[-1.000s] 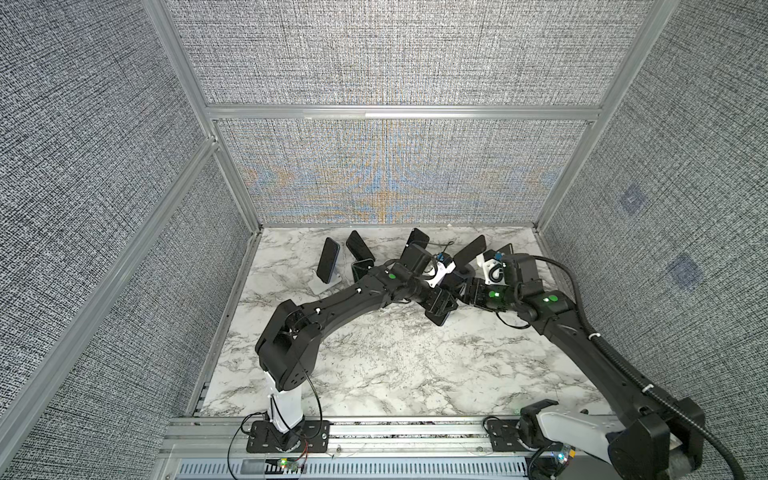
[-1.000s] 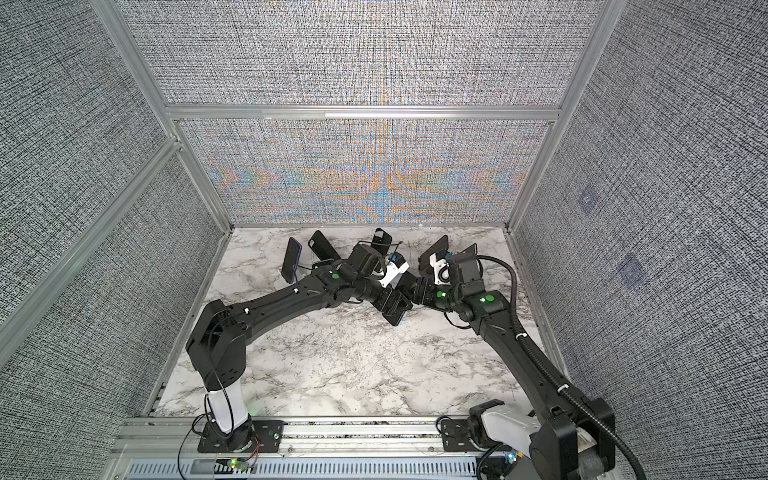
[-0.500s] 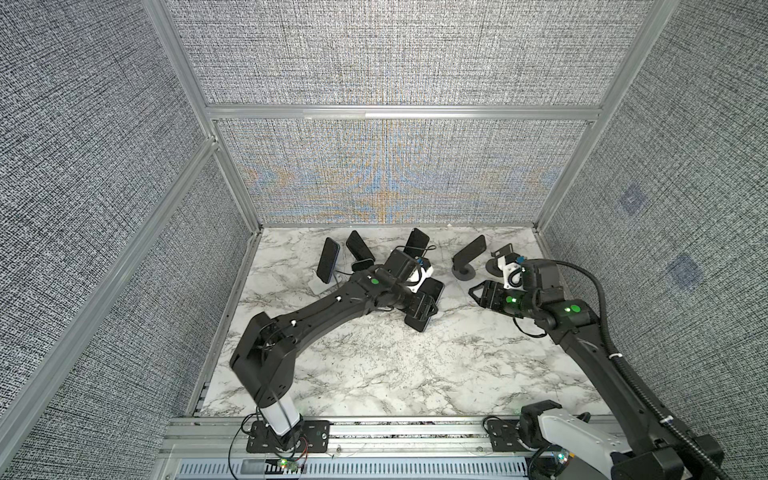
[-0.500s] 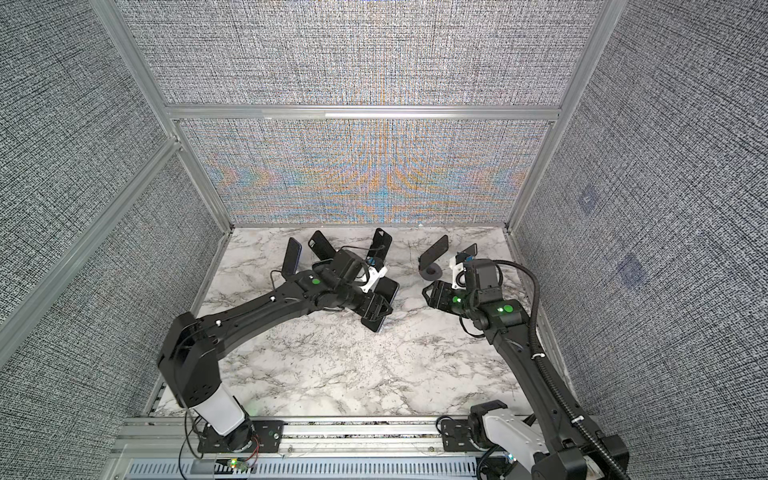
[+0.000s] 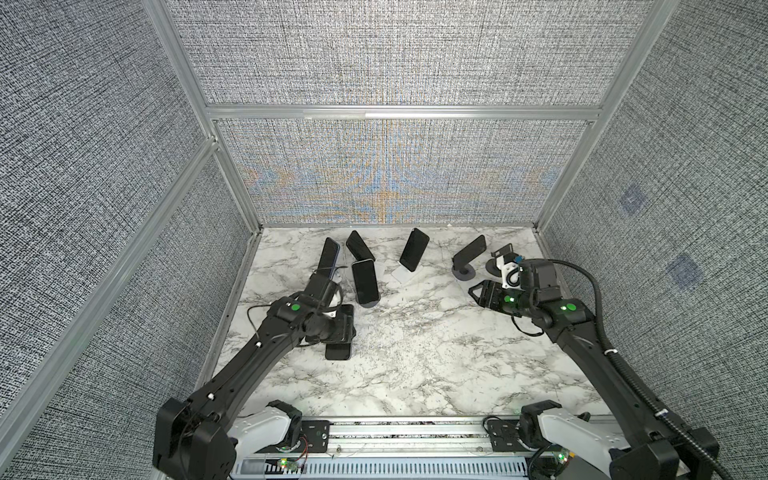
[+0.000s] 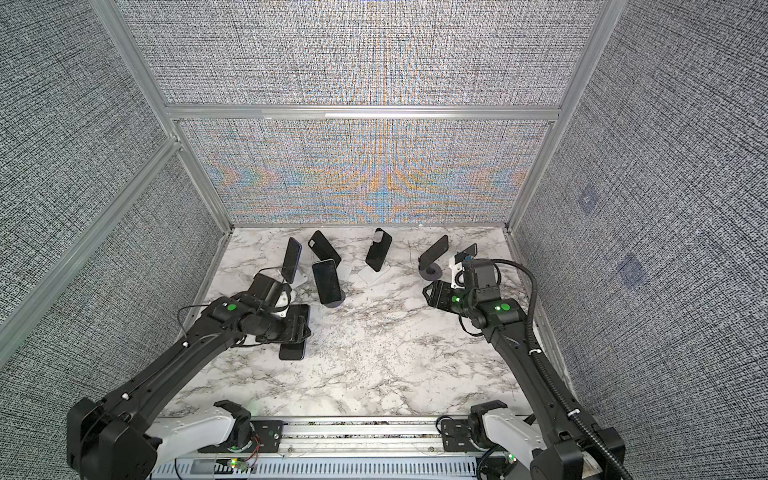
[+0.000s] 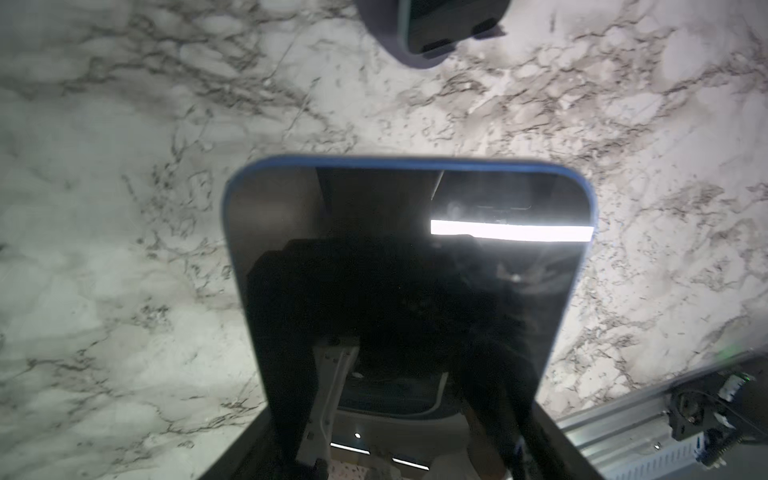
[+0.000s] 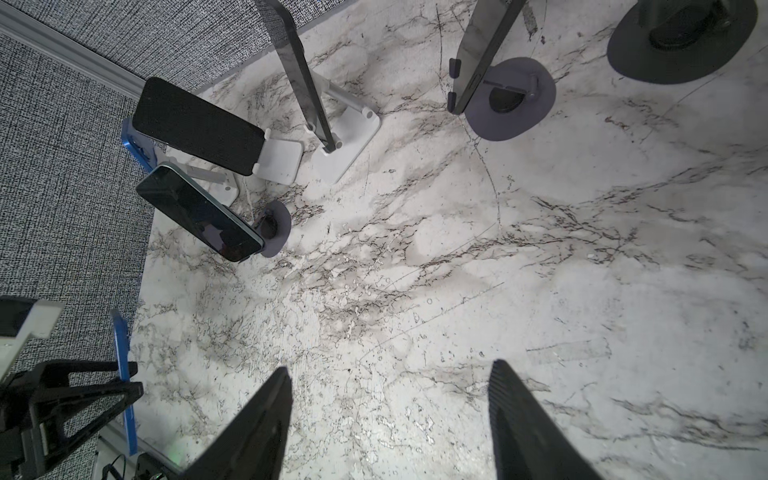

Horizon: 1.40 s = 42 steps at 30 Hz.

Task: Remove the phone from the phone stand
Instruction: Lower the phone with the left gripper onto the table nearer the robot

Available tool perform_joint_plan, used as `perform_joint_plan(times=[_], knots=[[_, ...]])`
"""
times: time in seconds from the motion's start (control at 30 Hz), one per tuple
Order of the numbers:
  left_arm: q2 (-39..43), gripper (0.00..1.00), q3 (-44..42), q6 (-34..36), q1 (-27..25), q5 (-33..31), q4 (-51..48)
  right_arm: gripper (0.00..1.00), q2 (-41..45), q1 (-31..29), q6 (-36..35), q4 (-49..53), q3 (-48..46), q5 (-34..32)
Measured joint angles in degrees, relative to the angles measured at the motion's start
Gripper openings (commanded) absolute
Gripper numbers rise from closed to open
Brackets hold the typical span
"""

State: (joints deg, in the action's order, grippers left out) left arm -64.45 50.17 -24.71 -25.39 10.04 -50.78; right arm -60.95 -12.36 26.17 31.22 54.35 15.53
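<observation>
Over table (image 5: 419, 357) — left fingers (image 7: 559, 444) clamp phone (image 7: 407, 270).

The left arm is stretching low and forward, the left gripper (image 5: 341, 328) clamping a phone (image 5: 337, 353) held flat in its jaws. The right arm is bending inward at the elbow, the right gripper (image 8: 392, 370) hovering with fingers spread, gripping nothing.

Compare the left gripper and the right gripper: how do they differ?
The left gripper is closed on a blue-edged phone, held flat, screen up; the right gripper is open and holds nothing. The left gripper sits over the left half of the table, the right gripper over its right half. Both are black two-fingered grippers.
</observation>
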Motion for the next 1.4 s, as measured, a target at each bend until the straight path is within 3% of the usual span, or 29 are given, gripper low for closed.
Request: perform_joint_plan(times=[0.67, 1.27, 1.4], knots=[[-21.5, 0.00, 2.4, 3.3, 3.0, -4.4, 2.7, 0.64, 1.0, 2.1, -0.8, -2.3, -0.5, 2.5], [-26.4, 0.00, -1.2, 0.6, 1.6, -3.7, 10.8, 0.64, 2.3, 4.3, -1.0, -2.2, -0.3, 2.9], [-28.0, 0.07, -0.3, 0.3, 0.1, -5.8, 10.0, 0.64, 2.5, 4.5, -1.0, -2.1, -0.3, 2.9]])
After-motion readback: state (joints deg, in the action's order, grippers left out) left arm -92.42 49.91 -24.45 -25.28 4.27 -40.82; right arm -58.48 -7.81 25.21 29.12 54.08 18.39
